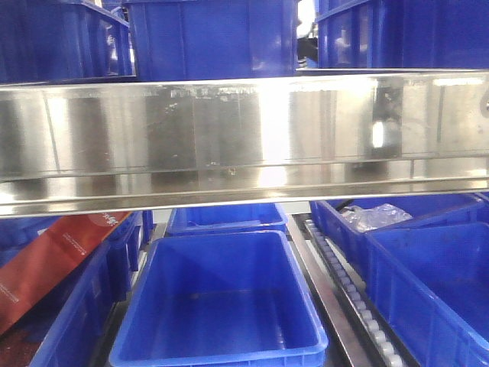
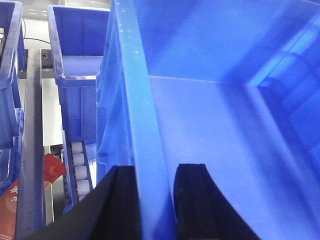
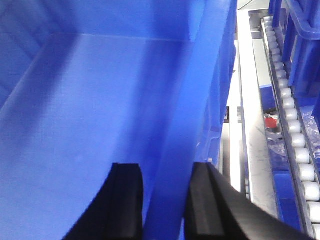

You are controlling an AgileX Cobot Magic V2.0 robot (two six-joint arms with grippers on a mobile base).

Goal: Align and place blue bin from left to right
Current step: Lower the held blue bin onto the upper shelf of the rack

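Observation:
An empty blue bin (image 1: pixel 221 306) lies low in the middle of the front view, on the lower level under a steel shelf. Neither gripper shows in that view. In the left wrist view my left gripper (image 2: pixel 155 167) straddles the bin's (image 2: pixel 215 125) left rim, one black finger outside the wall and one inside, both closed against it. The right wrist view has my right gripper (image 3: pixel 165 167) clamped the same way over the right rim of the bin (image 3: pixel 90 100).
A steel shelf beam (image 1: pixel 244 138) crosses the front view, with more blue bins (image 1: pixel 214 38) on top. Another bin (image 1: pixel 225 218) stands behind the held one. A roller track (image 1: pixel 348 287) and bins (image 1: pixel 428 283) lie to the right, and a red carton (image 1: pixel 53 256) to the left.

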